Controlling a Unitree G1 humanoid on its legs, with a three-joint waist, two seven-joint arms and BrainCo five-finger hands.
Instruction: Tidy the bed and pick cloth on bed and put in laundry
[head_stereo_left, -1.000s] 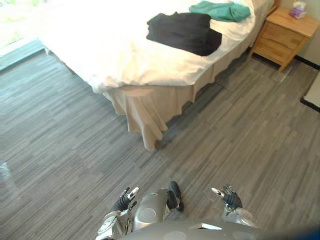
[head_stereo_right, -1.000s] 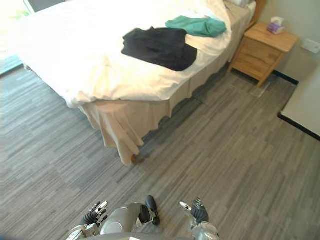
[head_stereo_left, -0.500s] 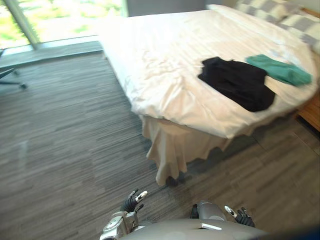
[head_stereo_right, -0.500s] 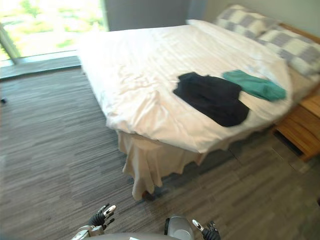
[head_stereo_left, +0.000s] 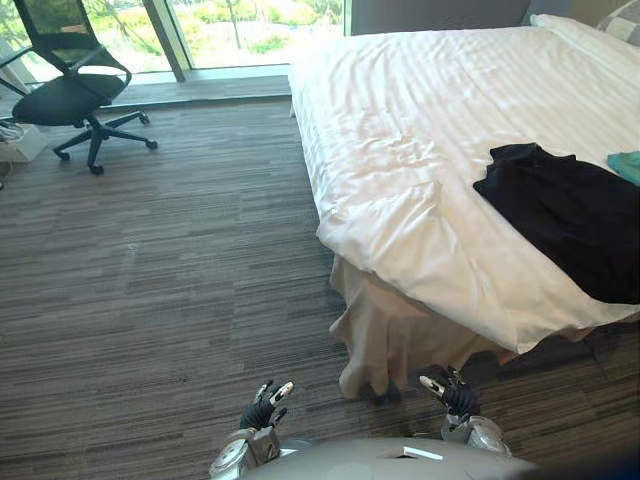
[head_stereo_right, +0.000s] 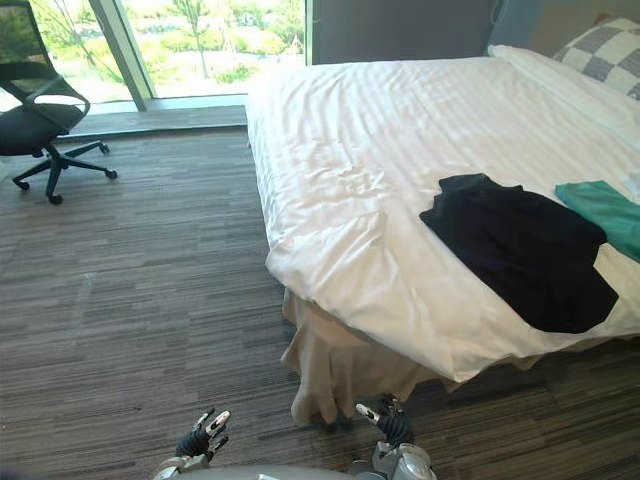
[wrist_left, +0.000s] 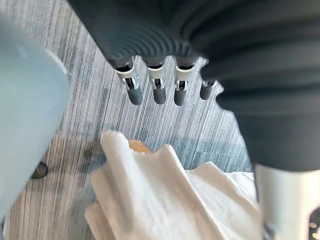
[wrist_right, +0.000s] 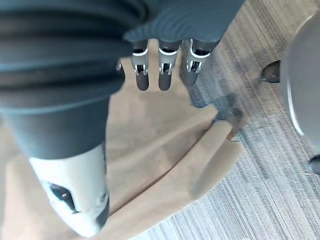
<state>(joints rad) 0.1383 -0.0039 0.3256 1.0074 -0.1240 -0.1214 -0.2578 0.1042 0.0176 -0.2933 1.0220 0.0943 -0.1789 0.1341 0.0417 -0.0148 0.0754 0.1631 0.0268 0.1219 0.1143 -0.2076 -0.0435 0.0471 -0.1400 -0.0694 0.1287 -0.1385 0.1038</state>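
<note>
Down at the near edge of the eye views, the left hand (head_stereo_left: 262, 405) and the right hand (head_stereo_left: 449, 393) hang low over the grey striped floor (head_stereo_left: 170, 280), well apart from each other and with nothing in either. In its own wrist view the left hand's fingers (wrist_left: 156, 86) run out straight in a row above the floor, holding nothing. The right hand's fingers (wrist_right: 161, 72) are likewise straight and loose, touching no cloth. Ahead and to the right stands the bed (head_stereo_right: 400, 130), covered by a white duvet that is rumpled near its closest corner and hangs over the edge. Under that corner a beige bed skirt (head_stereo_right: 335, 365) falls in folds to the floor, just beyond the right hand, and the same folds show past the fingers in both wrist views. The black cloth (head_stereo_right: 515, 250) lies spread flat on the duvet toward the right side of the bed, near the edge that faces the robot, and well apart from both hands. Just beside it, farther right, lies a green cloth (head_stereo_right: 608, 215), its near edge close to the black one; whether the two touch cannot be told. A checked pillow (head_stereo_right: 600, 50) sits at the far right corner of the bed. To the left, a black office chair (head_stereo_left: 65, 95) stands on the floor before a bright window (head_stereo_right: 200, 40).
</note>
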